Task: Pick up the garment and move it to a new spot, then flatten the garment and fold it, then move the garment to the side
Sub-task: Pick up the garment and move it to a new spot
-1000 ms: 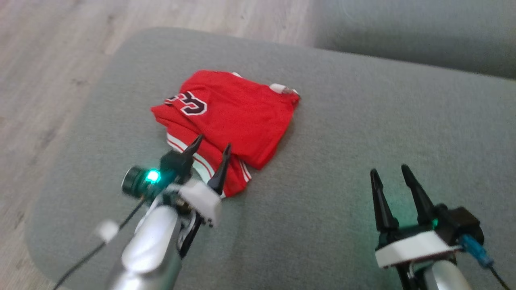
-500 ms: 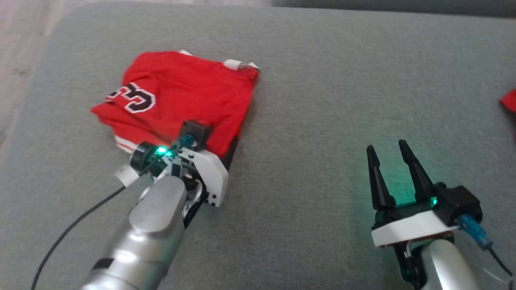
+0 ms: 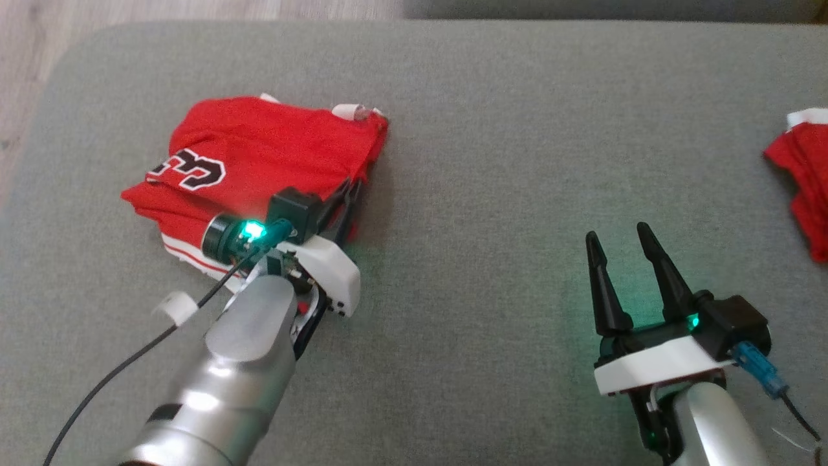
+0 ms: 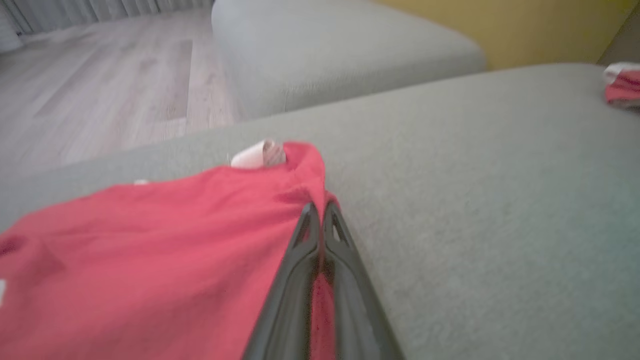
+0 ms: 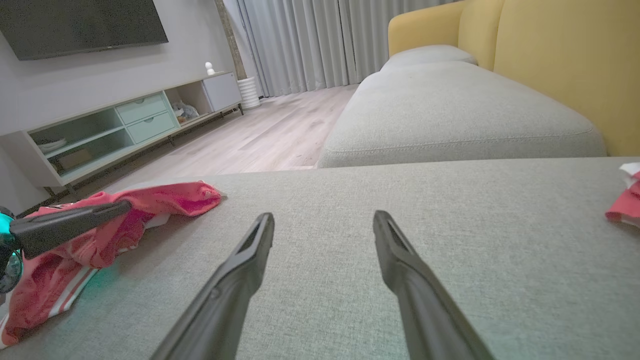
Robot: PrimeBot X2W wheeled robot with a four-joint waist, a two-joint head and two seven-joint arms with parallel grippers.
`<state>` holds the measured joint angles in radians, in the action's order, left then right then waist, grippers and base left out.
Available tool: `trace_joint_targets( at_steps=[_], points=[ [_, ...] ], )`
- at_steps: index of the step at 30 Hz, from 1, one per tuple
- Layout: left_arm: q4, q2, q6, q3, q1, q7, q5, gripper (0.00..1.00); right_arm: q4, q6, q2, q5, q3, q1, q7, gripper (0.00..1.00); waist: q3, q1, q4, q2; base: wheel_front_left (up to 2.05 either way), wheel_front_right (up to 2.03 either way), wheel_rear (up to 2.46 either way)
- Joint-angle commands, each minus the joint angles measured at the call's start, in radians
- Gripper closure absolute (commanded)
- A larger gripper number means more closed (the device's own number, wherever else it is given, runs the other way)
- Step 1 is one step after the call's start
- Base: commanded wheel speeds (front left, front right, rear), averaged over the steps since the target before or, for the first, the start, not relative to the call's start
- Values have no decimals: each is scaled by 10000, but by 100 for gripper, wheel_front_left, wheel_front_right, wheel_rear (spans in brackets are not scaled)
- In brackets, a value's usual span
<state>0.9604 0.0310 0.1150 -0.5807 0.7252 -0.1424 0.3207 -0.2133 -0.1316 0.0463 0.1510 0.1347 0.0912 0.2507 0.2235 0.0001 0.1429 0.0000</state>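
A folded red garment (image 3: 259, 152) with black-and-white lettering and striped trim lies on the left part of the grey cushion (image 3: 485, 162). My left gripper (image 3: 349, 191) lies low along the garment's right edge. In the left wrist view its two dark fingers (image 4: 300, 260) are pressed together, with red cloth (image 4: 150, 250) pinched between them. My right gripper (image 3: 618, 236) hovers over bare cushion at the lower right, jaws open and nothing between them (image 5: 324, 220). The right wrist view shows the garment (image 5: 165, 200) far left, with a left finger (image 5: 70, 225) resting across it.
A second red cloth piece (image 3: 802, 188) lies at the cushion's right edge, also in the right wrist view (image 5: 625, 205). Wooden floor (image 3: 162, 10) runs beyond the cushion's far left edge. Another grey cushion (image 5: 450, 110) and a yellow sofa back (image 5: 550, 60) stand beyond.
The head camera has shifted. My left gripper went from open over the garment's near corner to low along its right edge and shut on the cloth. The right gripper stayed open.
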Motion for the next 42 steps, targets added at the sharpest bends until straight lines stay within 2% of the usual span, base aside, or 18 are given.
trace_joint_targets(
  at_steps=[1, 5, 13, 21, 25, 31, 36, 42],
  points=[
    [-389, 193, 23, 203, 543, -374, 84, 100, 243, 9, 39, 89, 285, 167, 111, 0, -252, -1, -77, 0, 0, 0, 0],
    [-1109, 193, 68, 93, 761, -1016, 165, 100, 165, 9, 39, 180, 302, 29, 111, 0, -717, -1, -207, 0, 0, 0, 0],
    [-3474, 298, 139, 57, 1086, -1179, 605, 100, 143, 9, 39, 469, 343, -250, 111, 0, -1435, -1, -673, 0, 0, 0, 0],
    [-5750, 1156, 154, -625, 1301, -36, 1372, 100, 209, 9, 39, 867, 593, -438, 111, 0, -1853, -1, -1533, 0, 0, 0, 0],
    [-6301, 1238, 146, -733, 1206, 209, 1457, 100, 245, 9, 39, 912, 679, -381, 111, 0, -1772, -1, -1917, 0, 0, 0, 0],
    [-7210, 1209, 63, -847, 1276, 270, 1455, 100, 355, 9, 39, 1005, 815, -72, 111, 0, -1273, -1, -2858, 0, 0, 0, 0],
    [-7175, 1172, 78, -975, 1632, 398, 1453, 100, 463, 9, 39, 1174, 1039, 216, 111, 0, -790, -1, -3469, 0, 0, 0, 0],
    [-5445, 1354, 124, -1344, 2452, 397, 1292, 100, 580, 9, 39, 1342, 1539, 495, 111, 0, -255, -1, -4055, 0, 0, 0, 0]
  ],
)
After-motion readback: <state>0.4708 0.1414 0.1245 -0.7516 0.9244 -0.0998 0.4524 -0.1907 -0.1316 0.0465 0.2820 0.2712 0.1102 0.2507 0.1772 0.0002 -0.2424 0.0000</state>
